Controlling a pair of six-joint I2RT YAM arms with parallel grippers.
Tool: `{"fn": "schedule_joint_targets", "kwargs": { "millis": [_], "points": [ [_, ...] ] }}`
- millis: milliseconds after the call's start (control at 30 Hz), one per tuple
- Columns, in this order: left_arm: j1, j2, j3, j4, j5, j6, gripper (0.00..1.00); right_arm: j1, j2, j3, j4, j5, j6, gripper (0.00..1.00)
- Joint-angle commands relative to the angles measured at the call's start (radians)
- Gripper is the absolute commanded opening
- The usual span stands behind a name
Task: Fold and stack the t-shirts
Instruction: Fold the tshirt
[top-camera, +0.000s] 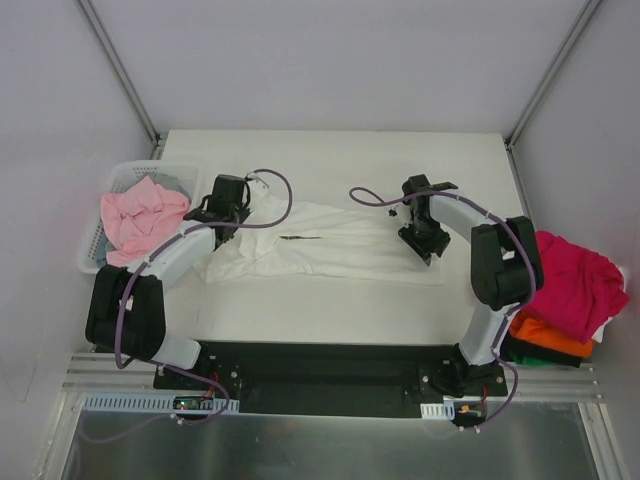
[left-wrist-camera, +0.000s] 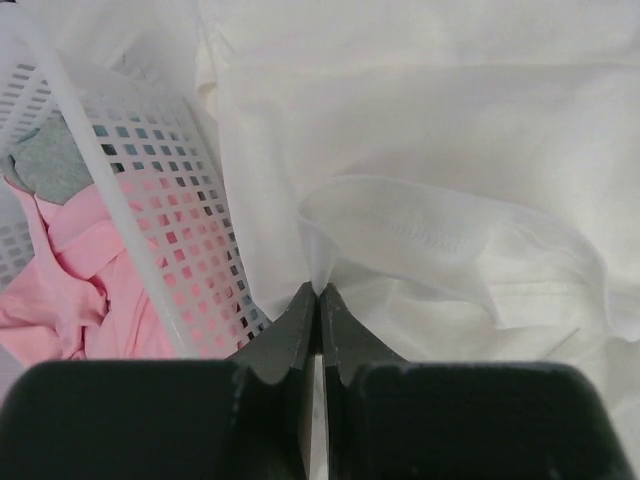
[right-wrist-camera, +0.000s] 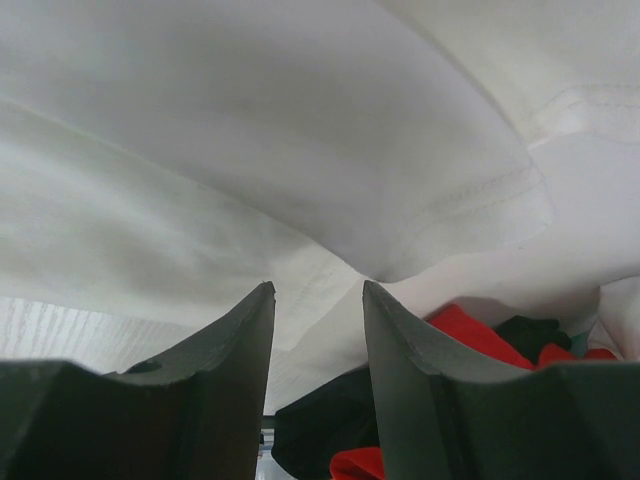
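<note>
Basket (top-camera: 118, 178) at far left holds pink tee (top-camera: 140, 220). Just right of it, left fingers (left-wrist-camera: 296, 335) are pinched tight on a stitched edge of white tee (top-camera: 330, 250), which lies spread & rumpled across mid surface (top-camera: 330, 320). Right fingers (right-wrist-camera: 240, 350) sit at tee's right end, part-way apart w/ white cloth in the gap; can't tell if gripped. Near right edge: magenta tee (top-camera: 575, 285) atop orange tee (top-camera: 550, 338).

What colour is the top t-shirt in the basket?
The t-shirt is pale pink, clearest in the top external view.
</note>
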Motion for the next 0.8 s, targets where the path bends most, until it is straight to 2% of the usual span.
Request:
{"fn": "schedule_joint_targets", "kwargs": {
  "millis": [0,133,300,333,367,400,467,500,567,600,667,767],
  "points": [
    [0.004,-0.06,-0.093,-0.016,-0.022,0.028,0.01,0.019,0.014,0.015,-0.029,-0.013,0.021,0.44],
    [0.003,-0.094,-0.154,-0.019,-0.042,0.035,0.01,0.024,0.016,0.016,-0.032,-0.008,0.022,0.44],
    [0.004,-0.129,-0.228,-0.017,-0.108,0.069,0.08,0.03,0.017,0.015,-0.032,-0.01,0.024,0.44],
    [0.006,-0.135,-0.236,-0.017,-0.121,0.074,0.13,0.03,0.017,0.013,-0.033,-0.011,0.024,0.44],
    [0.006,-0.144,-0.249,-0.014,-0.159,0.084,0.24,0.031,0.017,0.011,-0.032,-0.013,0.024,0.44],
    [0.006,-0.147,-0.254,-0.008,-0.179,0.089,0.28,0.03,0.016,0.011,-0.032,-0.011,0.022,0.44],
    [0.004,-0.152,-0.259,0.009,-0.243,0.103,0.46,0.031,0.019,0.013,-0.03,-0.013,0.022,0.44],
    [0.006,-0.157,-0.26,0.019,-0.252,0.115,0.69,0.033,0.019,0.011,-0.03,-0.014,0.021,0.44],
    [0.009,-0.182,-0.257,0.046,-0.262,0.129,0.8,0.036,0.014,0.012,-0.026,-0.01,0.021,0.44],
    [0.009,-0.195,-0.253,0.049,-0.25,0.129,0.91,0.037,0.0,0.01,-0.02,-0.01,0.018,0.44],
    [0.009,-0.219,-0.225,0.047,-0.233,0.123,0.99,0.037,-0.015,0.016,-0.019,-0.011,0.015,0.45],
    [0.009,-0.227,-0.171,0.046,-0.199,0.114,0.99,0.044,-0.027,0.03,-0.03,-0.001,0.007,0.48]
  ]
}}
